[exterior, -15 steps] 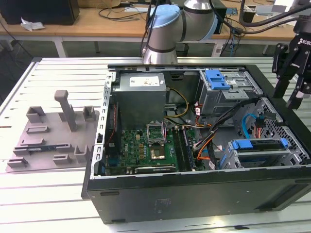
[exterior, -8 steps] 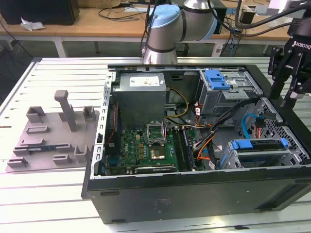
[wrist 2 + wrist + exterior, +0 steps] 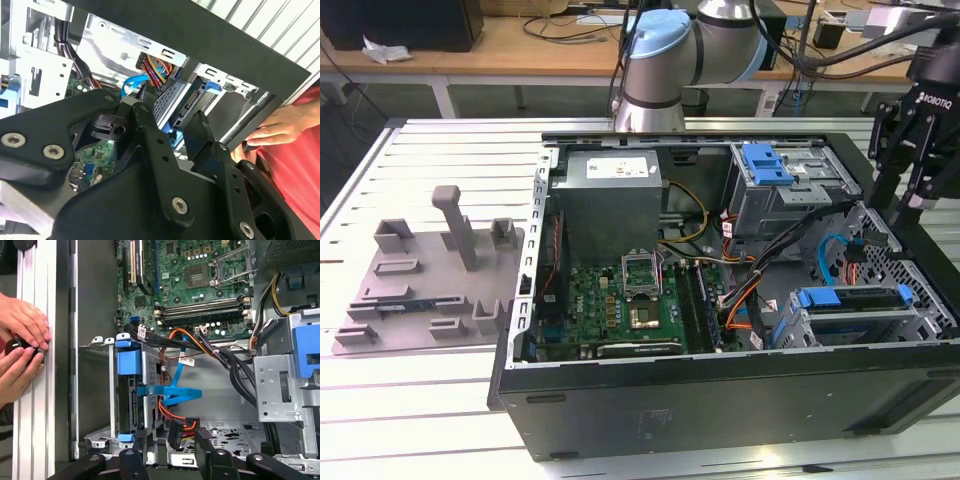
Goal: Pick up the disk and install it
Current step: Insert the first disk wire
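Note:
The disk (image 3: 855, 300) sits in the drive cage at the front corner of the open computer case, on the exterior view's right, with blue rails at its ends. In the first wrist view the disk (image 3: 131, 400) stands edge-on in the cage, blue rail toward the case wall. In the second wrist view the disk (image 3: 192, 107) shows its connector end. My gripper (image 3: 903, 205) hangs just above and behind the cage. The gripper (image 3: 170, 445) is open in both wrist views (image 3: 172, 132), with nothing between its black fingers (image 3: 202, 442).
A person's hands (image 3: 22, 340) hold a small black object beyond the case wall; one hand (image 3: 270, 130) and a red sleeve appear past the case edge. Blue and orange cables (image 3: 172, 395) run beside the cage. A grey fixture (image 3: 430, 270) lies on the exterior view's left.

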`<state>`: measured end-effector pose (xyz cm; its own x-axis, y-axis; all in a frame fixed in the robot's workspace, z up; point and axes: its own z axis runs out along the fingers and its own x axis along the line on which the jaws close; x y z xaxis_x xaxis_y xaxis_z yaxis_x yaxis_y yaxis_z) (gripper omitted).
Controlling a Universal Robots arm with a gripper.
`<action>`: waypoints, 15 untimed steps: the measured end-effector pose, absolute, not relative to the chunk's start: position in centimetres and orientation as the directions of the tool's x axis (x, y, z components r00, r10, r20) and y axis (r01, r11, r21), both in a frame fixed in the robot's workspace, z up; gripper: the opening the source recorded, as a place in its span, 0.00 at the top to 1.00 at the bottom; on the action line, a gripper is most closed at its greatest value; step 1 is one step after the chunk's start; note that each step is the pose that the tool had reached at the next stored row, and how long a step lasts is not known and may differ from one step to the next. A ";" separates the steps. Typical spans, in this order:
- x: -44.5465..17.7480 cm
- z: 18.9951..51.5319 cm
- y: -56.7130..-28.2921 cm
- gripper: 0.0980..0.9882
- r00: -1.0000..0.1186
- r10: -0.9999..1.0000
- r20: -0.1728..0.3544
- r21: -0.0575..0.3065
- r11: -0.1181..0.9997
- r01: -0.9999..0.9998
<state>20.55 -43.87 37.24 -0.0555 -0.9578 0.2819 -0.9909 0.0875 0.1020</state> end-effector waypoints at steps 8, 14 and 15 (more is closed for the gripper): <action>20.5 36.3 -43.9 0.54 -0.111 -0.952 0.284 0.110 0.147 -0.983; 20.5 35.7 -43.9 0.54 -0.152 -0.946 0.287 0.113 0.191 -0.975; 20.5 35.7 -43.8 0.54 -0.152 -0.945 0.289 0.113 0.191 -0.975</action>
<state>20.55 -43.80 35.74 -0.1515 -0.9452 0.2892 -0.9751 0.1908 0.1126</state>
